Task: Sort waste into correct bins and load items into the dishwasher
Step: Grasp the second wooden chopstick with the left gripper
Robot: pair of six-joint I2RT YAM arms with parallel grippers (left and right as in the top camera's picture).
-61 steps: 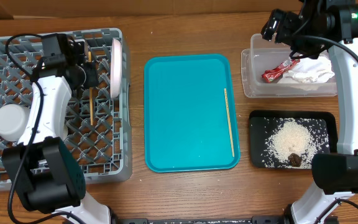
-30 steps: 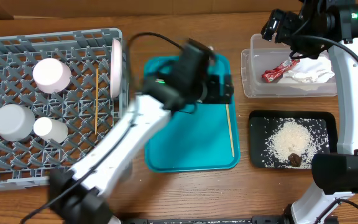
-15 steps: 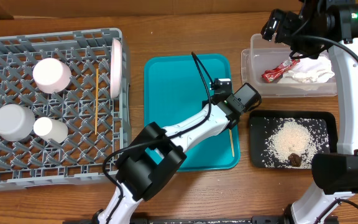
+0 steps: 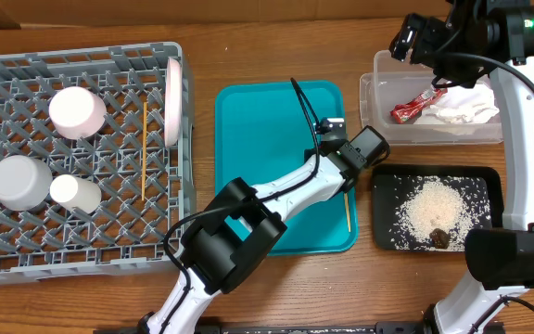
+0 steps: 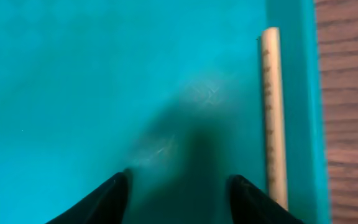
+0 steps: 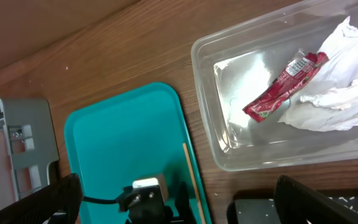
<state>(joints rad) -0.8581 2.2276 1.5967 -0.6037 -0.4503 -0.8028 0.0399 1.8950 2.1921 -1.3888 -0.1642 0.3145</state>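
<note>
My left gripper (image 4: pixel 341 167) points down at the right side of the teal tray (image 4: pixel 267 139). In the left wrist view its jaws are apart with only bare tray between them. A wooden chopstick (image 5: pixel 273 112) lies just outside the right finger (image 5: pixel 257 202). A second chopstick (image 4: pixel 144 148), an upright white plate (image 4: pixel 171 88) and three pale cups or bowls (image 4: pixel 77 111) sit in the grey dishwasher rack (image 4: pixel 63 269). My right gripper (image 4: pixel 413 42) hangs open above the clear tub (image 4: pixel 369 116), which holds the red wrapper (image 4: pixel 415 105) and napkin (image 4: pixel 462 104).
The black tray (image 4: pixel 383 186) at the right front holds rice (image 4: pixel 434 211) and a brown lump (image 4: pixel 440 237). My left arm stretches diagonally over the teal tray from the front edge of the wooden table.
My left arm left the rack, where a chopstick now lies, and swung across to the tray's right edge. Over the last half second it has barely shifted. The right arm has not moved.
</note>
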